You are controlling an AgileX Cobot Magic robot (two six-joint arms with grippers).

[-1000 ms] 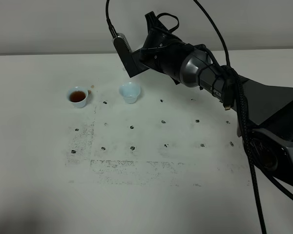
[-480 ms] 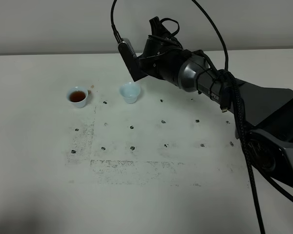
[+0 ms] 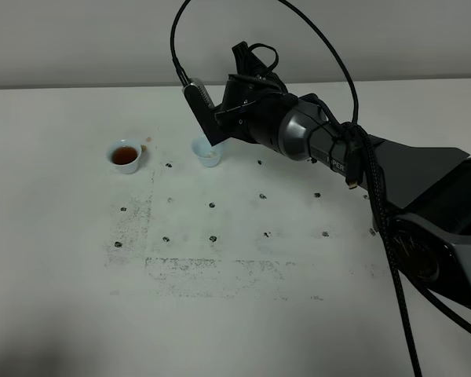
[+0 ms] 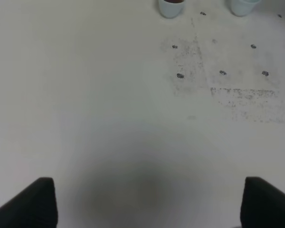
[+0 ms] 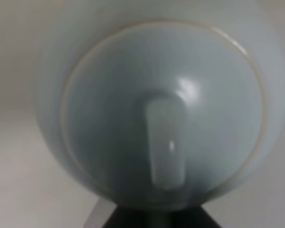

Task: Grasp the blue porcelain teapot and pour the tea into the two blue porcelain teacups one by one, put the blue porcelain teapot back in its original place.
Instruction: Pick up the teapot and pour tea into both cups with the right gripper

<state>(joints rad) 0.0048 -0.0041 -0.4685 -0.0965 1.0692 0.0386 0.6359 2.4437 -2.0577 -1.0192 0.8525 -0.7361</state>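
Item 1: filled teacup (image 3: 125, 155). Small, pale blue, handleless, upright on the white table (image 3: 63, 275), with dark brown tea inside. It serves as the reference for every entry below.

Item 2: second teacup (image 3: 208, 154). Matching cup, upright, in the same row to the right of the filled teacup and well apart from it. Its far rim is partly covered by the right arm (image 3: 337, 145). Its contents are too unclear to tell.

Item 3: blue porcelain teapot (image 5: 164, 109). Fills the right wrist view, blurred: a round pale blue body with a ringed circle and a pale elongated part at its middle. Off the table, to the right of the filled teacup. The arm hides it in the high view.

Item 4: right gripper (image 3: 239, 106). Hangs higher than the filled teacup and to its right, just over the second teacup. Clamped on the teapot, with its fingers out of sight.

Item 5: left gripper (image 4: 152, 204). Jaws spread wide with nothing between them. Well to the near side of the filled teacup.

Item 6: dark marks (image 3: 212, 206). Rows of spots and scuffed lines on the table, running from near the filled teacup to its right
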